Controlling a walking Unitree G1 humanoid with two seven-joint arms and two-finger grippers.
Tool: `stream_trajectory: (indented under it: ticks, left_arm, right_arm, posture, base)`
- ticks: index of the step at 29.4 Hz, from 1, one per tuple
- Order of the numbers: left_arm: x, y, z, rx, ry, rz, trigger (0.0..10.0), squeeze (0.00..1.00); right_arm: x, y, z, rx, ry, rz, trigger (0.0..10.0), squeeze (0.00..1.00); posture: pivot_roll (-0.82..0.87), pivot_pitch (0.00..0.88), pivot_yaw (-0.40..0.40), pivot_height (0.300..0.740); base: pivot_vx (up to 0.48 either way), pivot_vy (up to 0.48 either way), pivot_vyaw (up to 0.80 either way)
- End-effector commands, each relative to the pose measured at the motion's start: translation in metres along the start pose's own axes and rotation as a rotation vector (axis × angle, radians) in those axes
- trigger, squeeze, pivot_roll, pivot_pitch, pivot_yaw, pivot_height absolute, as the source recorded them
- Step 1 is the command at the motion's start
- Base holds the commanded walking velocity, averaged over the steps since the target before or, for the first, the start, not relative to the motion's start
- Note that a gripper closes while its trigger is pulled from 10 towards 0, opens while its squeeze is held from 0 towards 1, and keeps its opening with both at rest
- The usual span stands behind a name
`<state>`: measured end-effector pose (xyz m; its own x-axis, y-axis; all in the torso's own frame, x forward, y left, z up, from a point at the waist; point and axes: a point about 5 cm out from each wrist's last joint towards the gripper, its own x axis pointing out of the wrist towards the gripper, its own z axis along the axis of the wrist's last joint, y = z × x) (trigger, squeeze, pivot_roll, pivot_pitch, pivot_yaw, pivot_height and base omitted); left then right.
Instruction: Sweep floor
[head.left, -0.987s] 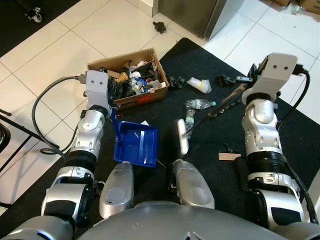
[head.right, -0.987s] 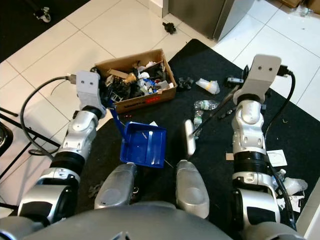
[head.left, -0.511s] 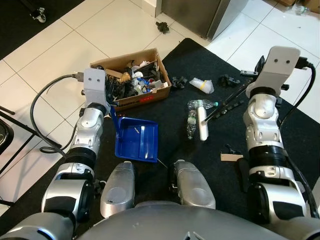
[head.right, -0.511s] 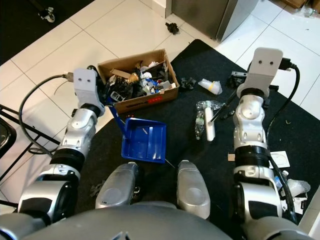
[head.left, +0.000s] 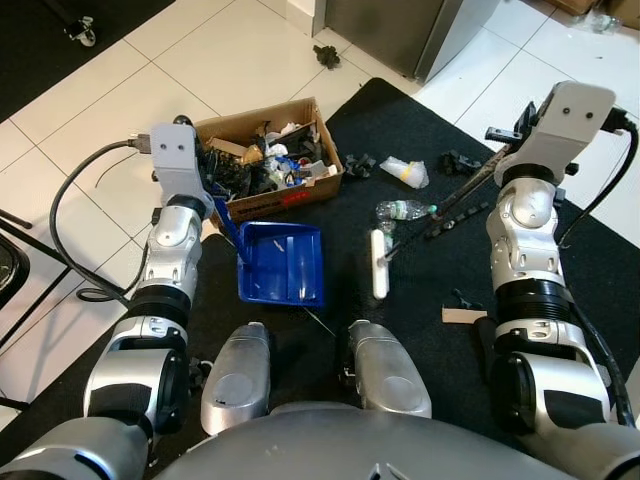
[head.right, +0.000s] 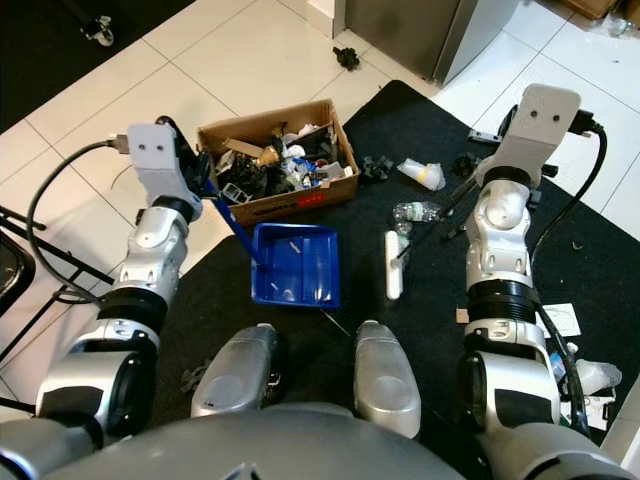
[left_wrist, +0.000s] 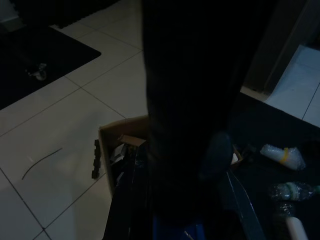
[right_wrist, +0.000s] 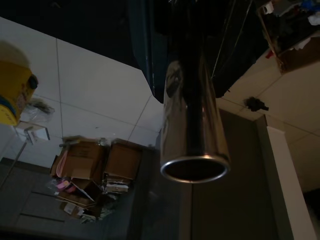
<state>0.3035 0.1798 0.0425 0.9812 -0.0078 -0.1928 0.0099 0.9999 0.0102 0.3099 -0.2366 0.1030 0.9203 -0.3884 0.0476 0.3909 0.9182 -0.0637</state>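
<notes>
In the centre of the head views a blue dustpan lies flat on the black mat, its handle rising toward the left gripper, which sits at the left of the frame beside a cardboard box full of mixed rubbish. The gripper's fingers are closed around the dustpan handle, though the wrist block covers much of the grip, and the left wrist view is too dark to confirm more. To the right of the dustpan, a broom runs diagonally from the upper right down to its white head, which rests on the mat just beside the dustpan's right edge without touching it. The right gripper is at the upper right of the frame where the broom's dark shaft passes under the wrist; I cannot tell from these views how its fingers stand. A crushed clear bottle lies just above the broom head, and a small plastic bag lies further up the mat. The white tiled floor fills the upper left.
</notes>
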Motion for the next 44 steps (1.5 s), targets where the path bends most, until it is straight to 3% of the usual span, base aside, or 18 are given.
stream_trajectory:
  ticks: [1,6,33,44]
  left_arm:
    - [0.0037,-0.0045,0.0113,-0.009,-0.056,-0.001,10.0,0.00]
    - [0.0051,-0.0016,0.0120,0.009,-0.056,0.025,10.0,0.00]
    - [0.0051,-0.0005,0.0098,0.009,-0.045,0.040,10.0,0.00]
    - [0.0027,0.0052,0.0097,0.015,-0.054,0.059,10.0,0.00]
  right_arm:
    - [0.0026,0.0008,0.0063,0.026,-0.035,-0.005,10.0,0.00]
    - [0.0022,0.0024,0.0050,0.031,-0.033,0.001,10.0,0.00]
    - [0.0028,0.0041,0.0031,0.036,-0.032,0.016,10.0,0.00]
    - [0.0027,0.0049,0.0019,0.040,-0.033,0.016,10.0,0.00]
  posture:
    - [0.08,0.010,-0.015,0.740]
    - [0.08,0.011,-0.015,0.740]
    - [0.08,0.012,-0.017,0.740]
    - [0.09,0.013,-0.016,0.740]
  base:
    - [0.000,0.000,0.00]
    - [0.000,-0.132,0.00]
    - [0.000,-0.454,0.00]
    - [0.000,-0.076,0.00]
